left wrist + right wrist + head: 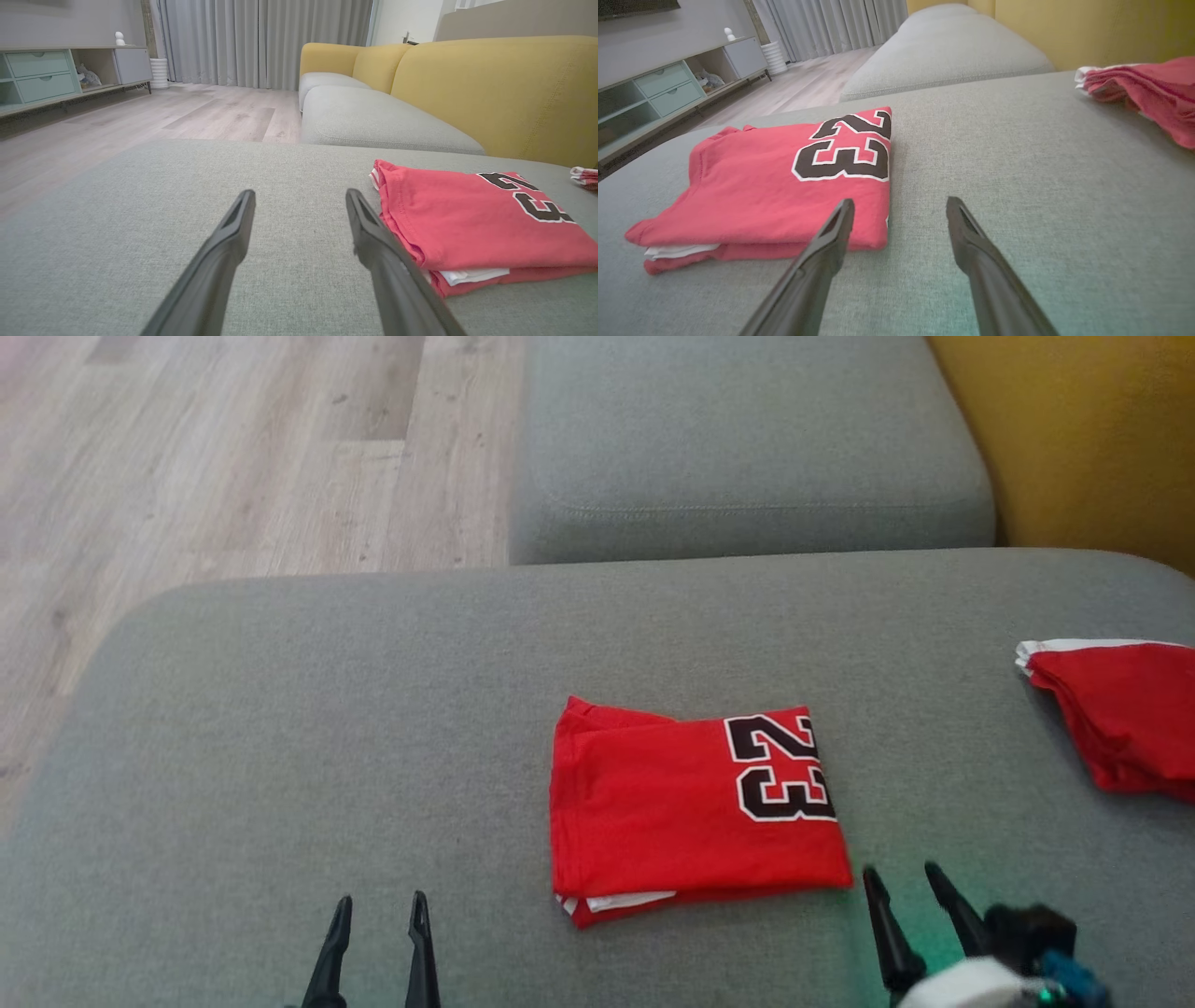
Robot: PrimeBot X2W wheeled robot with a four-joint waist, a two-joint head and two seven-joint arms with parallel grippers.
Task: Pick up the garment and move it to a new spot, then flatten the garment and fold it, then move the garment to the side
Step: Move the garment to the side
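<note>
Grey cushion point(280, 709) bore the folded garment point(691, 803), ready, I judged, for moving aside. Left gripper point(382, 898) and right gripper point(901, 868) flanked it, open, empty.

Garment point(691, 812) lies mid sofa seat point(280, 709), second garment point(1120, 719) well right of it, left hand point(382, 898) nearer and left, right hand point(899, 868) just beside its near right corner.

Soft, even indoor light; the garment point(691, 803) casts a faint shadow, a green glow tints the cushion point(906, 303), and the picture edges are slightly blurred.
</note>
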